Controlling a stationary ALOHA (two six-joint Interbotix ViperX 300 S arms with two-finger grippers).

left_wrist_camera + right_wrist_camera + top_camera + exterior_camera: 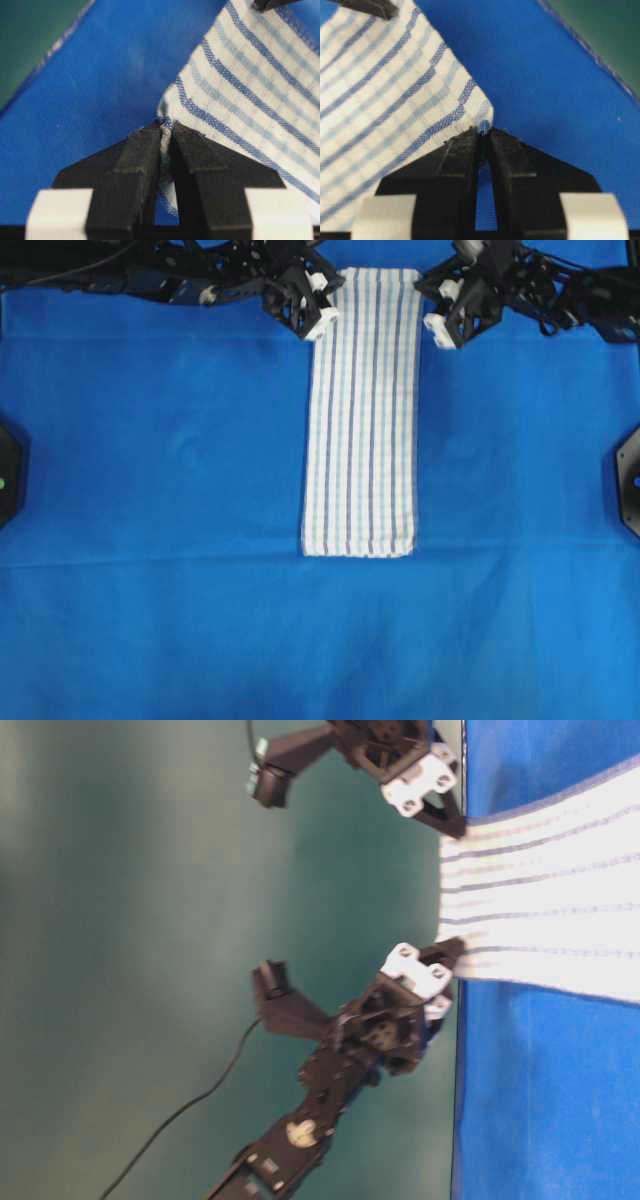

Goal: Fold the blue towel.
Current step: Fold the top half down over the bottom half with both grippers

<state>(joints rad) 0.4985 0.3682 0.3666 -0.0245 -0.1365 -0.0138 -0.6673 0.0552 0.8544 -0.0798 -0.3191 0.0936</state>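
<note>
dark green floor or backdrop shows past the table edge behind both arms, and the work surface is covered by a plain blue table covering [150, 540] that lies smooth, with only faint creases.

on it lies the blue towel [362, 420], a long narrow strip of white cloth with blue stripes. its long axis runs straight away from the two grippers toward the opposite side of the table, and the stripes follow that same line. the end nearest the tools is raised off the covering, while the far end lies flat and square.

the left gripper [318, 322] is closed tight on the towel's near left corner; its wrist view shows the cloth edge pinched between the two black fingers [145, 150]. the right gripper [438, 325] is likewise nipped onto the near right corner, with hem threads caught at its fingertips [467, 145].

each arm stands at its own corner, neither nearer than the other, with the towel's width stretched between them.

judging from this, the coming move would carry the held end forward along the long axis, over the towel's body, to lay it on the far end. open covering lies all around the far end, so nothing appears to crowd that path.
</note>
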